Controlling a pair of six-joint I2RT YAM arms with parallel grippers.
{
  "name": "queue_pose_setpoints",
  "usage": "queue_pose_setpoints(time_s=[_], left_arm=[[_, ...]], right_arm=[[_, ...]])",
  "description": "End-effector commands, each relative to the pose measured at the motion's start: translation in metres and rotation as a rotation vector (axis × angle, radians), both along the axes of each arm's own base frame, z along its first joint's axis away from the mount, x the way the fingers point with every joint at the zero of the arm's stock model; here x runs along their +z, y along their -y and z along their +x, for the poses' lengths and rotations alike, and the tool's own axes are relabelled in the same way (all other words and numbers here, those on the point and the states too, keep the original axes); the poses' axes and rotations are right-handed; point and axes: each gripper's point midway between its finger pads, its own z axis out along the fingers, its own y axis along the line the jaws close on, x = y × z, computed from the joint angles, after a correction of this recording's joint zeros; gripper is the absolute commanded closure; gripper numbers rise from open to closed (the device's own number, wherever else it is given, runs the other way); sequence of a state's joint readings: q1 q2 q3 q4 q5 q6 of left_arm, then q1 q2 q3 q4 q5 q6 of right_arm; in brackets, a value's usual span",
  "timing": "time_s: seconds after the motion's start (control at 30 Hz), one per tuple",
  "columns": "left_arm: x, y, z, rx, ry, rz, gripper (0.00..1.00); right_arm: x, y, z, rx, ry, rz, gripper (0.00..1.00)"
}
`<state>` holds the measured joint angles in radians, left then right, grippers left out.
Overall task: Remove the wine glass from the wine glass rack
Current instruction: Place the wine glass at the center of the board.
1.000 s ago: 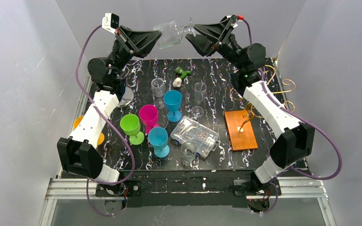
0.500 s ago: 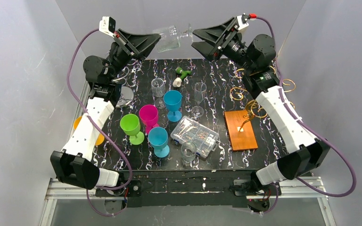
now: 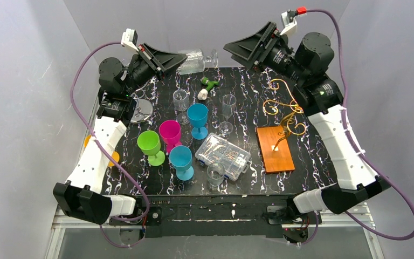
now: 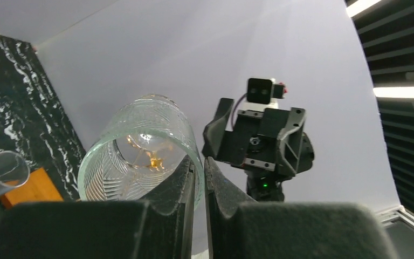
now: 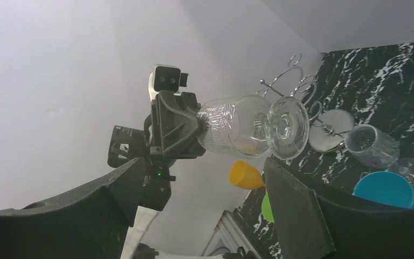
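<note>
Left fingers (image 4: 183,186) pinch glass (image 4: 135,156) rim, holding it sideways off the rack (image 3: 283,105); right fingers (image 5: 294,208) spread, clear of foot.

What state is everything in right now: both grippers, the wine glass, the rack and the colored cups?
wine glass rack: upright, nothing hanging on it.
wine glass: sideways in the air, held by its rim.
left gripper: shut on the wine glass.
right gripper: open, clear of the glass.
green cup, pink cup, blue cups: standing upright.
</note>
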<state>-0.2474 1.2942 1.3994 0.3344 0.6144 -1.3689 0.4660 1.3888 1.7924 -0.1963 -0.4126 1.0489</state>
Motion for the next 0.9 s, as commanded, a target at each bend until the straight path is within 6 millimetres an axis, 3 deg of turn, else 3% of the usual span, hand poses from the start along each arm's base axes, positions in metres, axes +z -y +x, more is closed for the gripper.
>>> queue_pose_setpoints(time_s=[0.0,0.17,0.43,0.67,0.87], left_arm=[[0.030,-0.010,-0.042,0.027,0.128,0.092,1.00],[0.004,-0.018,-0.052,0.068,0.060,0.251,1.00],[-0.037,-0.048,-0.073,0.187,-0.053,0.484,1.00],[-0.070,-0.108,-0.088,0.430,-0.166,0.751,1.00],[-0.097,-0.177,-0.092,0.678,-0.292,1.052,1.00]], right_arm=[[0.020,0.026,-0.020,-0.095,0.131,-0.105,0.09],[0.013,0.034,-0.021,-0.133,0.158,-0.182,0.02],[-0.003,0.039,-0.018,-0.153,0.154,-0.264,0.02],[-0.018,0.037,-0.015,-0.139,0.141,-0.297,0.02],[-0.033,0.034,-0.012,-0.125,0.123,-0.325,0.01]])
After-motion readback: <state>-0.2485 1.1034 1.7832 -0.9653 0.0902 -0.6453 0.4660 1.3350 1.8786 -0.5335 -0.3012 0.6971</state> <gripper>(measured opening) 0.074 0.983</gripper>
